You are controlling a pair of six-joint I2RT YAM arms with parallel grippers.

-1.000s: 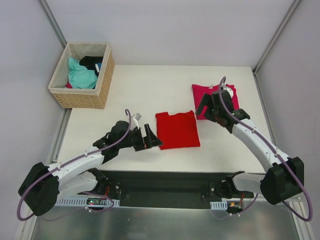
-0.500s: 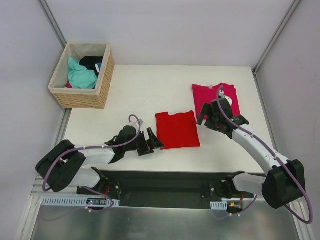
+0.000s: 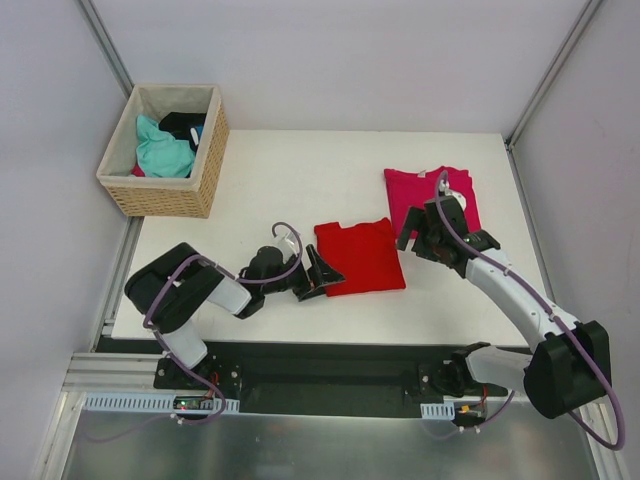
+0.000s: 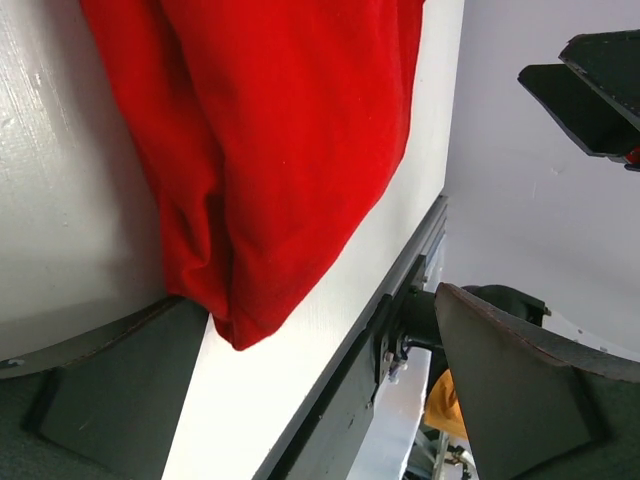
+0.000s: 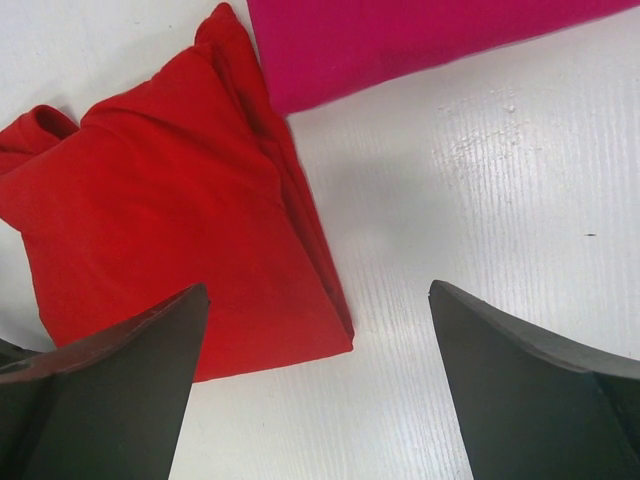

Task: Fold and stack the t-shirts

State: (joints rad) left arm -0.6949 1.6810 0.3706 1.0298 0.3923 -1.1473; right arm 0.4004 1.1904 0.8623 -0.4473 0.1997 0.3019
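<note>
Left end effector and right end effector spread wide, one red t-shirt, one pink t-shirt

Work cell, viewed from above. White table, its painted top showing a fine grain in the right wrist view; plain pale grey walls at the rear and both sides; slanting aluminium struts at the two rear corners; woven wicker basket at the table's far left corner; black mounting plate along the near edge; brushed metal surface below it; light even and diffuse, shadows soft.
</note>
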